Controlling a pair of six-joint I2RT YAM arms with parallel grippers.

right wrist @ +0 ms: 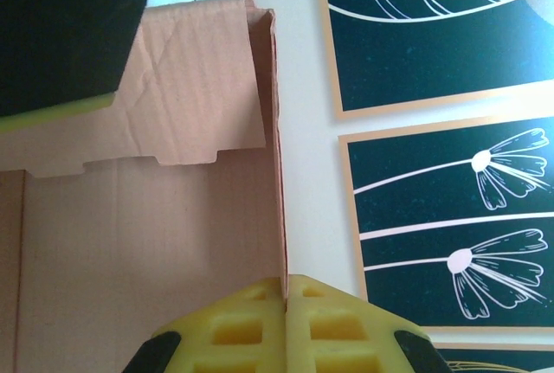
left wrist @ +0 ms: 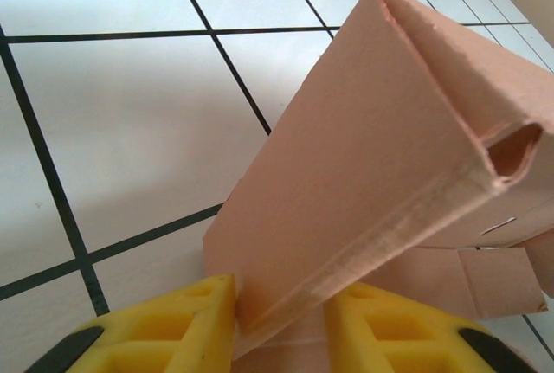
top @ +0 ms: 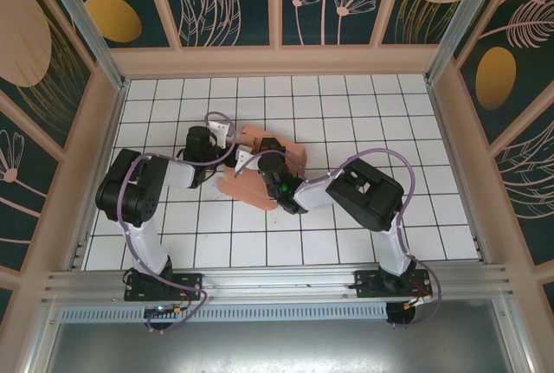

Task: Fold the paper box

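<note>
The paper box is salmon-pink card, partly folded, lying mid-table between both arms. In the left wrist view a doubled, hollow side wall of the paper box rises at a slant. My left gripper straddles its lower end, the fingers still part open around the card. In the right wrist view the box's inside shows with a creased flap across the top. My right gripper is shut on the thin upright wall at its right edge. From above, the left gripper and right gripper meet over the box.
White tiled floor with dark grid lines lies all around the box. Patterned dark walls with wooden frames enclose the back and both sides. A dark body with a yellow-green edge hangs over the box's upper left in the right wrist view.
</note>
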